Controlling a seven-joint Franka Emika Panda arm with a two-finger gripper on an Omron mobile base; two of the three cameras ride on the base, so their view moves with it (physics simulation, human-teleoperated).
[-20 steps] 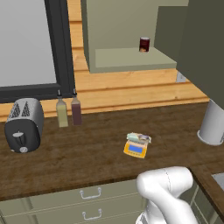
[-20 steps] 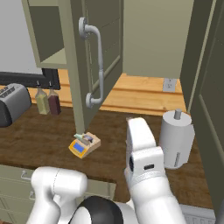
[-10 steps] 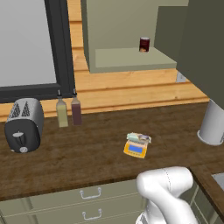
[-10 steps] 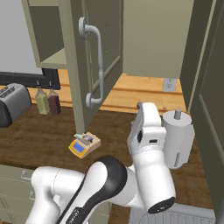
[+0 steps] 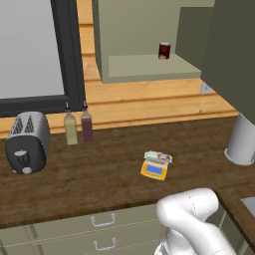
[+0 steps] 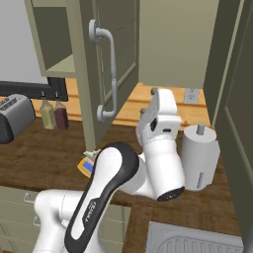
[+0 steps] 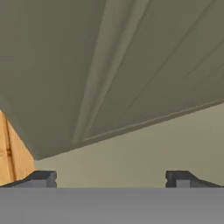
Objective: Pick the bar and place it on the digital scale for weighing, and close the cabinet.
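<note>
A: Where do we have the bar (image 5: 158, 157)?
B: Lying on the scale (image 5: 154, 169), which sits on the wooden counter (image 5: 99, 174), well right of the toaster (image 5: 26, 142) and in front of the two bottles (image 5: 78, 126).
A: And the cabinet (image 6: 106, 64)?
B: Its door stands open, edge toward us in the right base view, with the silver handle (image 6: 109, 74) on its face. A dark red can (image 5: 164, 50) sits on the shelf inside.
A: Our gripper (image 7: 111, 178)?
B: The hand is raised beside the door, near the paper towel roll (image 6: 200, 155). In the hand view the two tips sit wide apart, holding nothing, facing a panelled green surface close up.
A: Touching it?
B: We cannot tell.
</note>
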